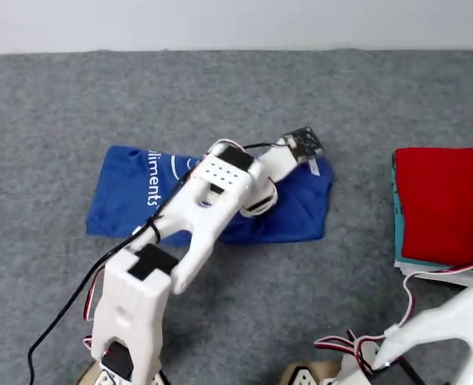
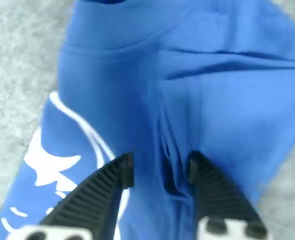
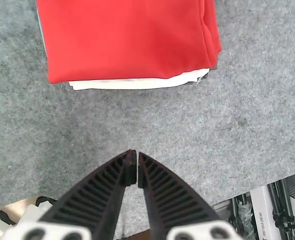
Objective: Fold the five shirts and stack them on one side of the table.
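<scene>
Blue jersey was what I had under the left gripper (image 2: 160,167). The blue shirt (image 1: 132,192) lay in the middle of the high view on the grey bench (image 1: 220,88), already narrowed to a long band but not yet a finished packet. The gripper stood partly open, its jaws astride a raised crease near the shirt's right end. Cloth lay between them, but nothing was pinched that I could see.

At the right edge of the same view sat the stack (image 1: 441,249). The red shirt (image 1: 449,200) was on top, with a white layer (image 3: 97,85) beneath it and a teal edge (image 1: 396,200) along its left side. I could not count the layers for certain. The right arm (image 1: 437,329) stood at the lower right of the high view. The right gripper (image 3: 136,167) hung over bare bench near the stack, jaws closed tip to tip on nothing.

I judged this to be the last shirt, mid-fold. The next move called for closing on that crease with enough cloth to lift, then carrying that end across to halve the band. After that the packet had to go rightward onto the red shirt without the fold dragging open.

As for writing, white lettering (image 1: 155,178) and a curved white graphic ran across the blue shirt's left half; I did not read it off. No tags or labels showed on the stack.
</scene>
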Controlling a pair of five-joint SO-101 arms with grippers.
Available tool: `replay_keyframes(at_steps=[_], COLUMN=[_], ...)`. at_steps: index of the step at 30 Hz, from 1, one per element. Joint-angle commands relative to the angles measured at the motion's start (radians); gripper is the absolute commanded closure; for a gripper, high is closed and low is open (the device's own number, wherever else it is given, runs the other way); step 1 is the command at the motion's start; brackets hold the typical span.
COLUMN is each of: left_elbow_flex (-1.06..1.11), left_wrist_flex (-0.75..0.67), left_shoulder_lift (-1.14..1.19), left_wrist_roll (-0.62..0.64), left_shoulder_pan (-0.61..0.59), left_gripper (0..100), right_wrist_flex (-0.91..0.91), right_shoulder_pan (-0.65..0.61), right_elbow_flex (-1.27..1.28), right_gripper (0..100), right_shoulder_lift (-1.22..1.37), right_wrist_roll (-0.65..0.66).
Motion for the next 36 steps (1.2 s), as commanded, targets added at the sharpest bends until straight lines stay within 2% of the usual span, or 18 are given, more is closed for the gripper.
replay_keyframes(at_steps=[1,4,9,17,21,24,27,30,36], left_elbow_flex=[-0.13,-0.243,-0.509,-0.786,-0.684,-0.524,-0.367,-0.3,-0.231], left_wrist_flex=[-0.008,0.066,0.308,0.638,0.634,0.634,0.626,0.614,0.45], left_shoulder_lift=[0.043,0.104,0.132,0.126,0.061,-0.011,-0.08,-0.098,-0.021], left_wrist_roll=[-0.009,-0.038,-0.043,-0.038,-0.028,-0.028,-0.041,-0.1,-0.117], left_shoulder_pan=[-0.035,-0.048,-0.037,0.072,0.109,0.157,0.153,0.095,-0.083], left_gripper=[81,81,81,81,81,81,83,86,87], right_wrist_flex=[0.033,0.033,0.033,0.033,0.033,0.033,0.033,0.033,0.033], right_shoulder_pan=[0.001,0.001,0.001,0.001,0.001,0.001,0.001,0.001,0.001], right_elbow_flex=[-0.008,-0.008,-0.008,-0.008,-0.008,-0.008,-0.008,-0.008,-0.008], right_gripper=[98.7,98.7,98.7,98.7,98.7,98.7,98.7,98.7,98.7], right_shoulder_lift=[-0.025,-0.025,-0.031,-0.031,-0.031,-0.031,-0.031,-0.031,-0.025], right_wrist_roll=[0.011,0.011,0.011,0.006,0.005,0.005,0.005,0.005,0.005])
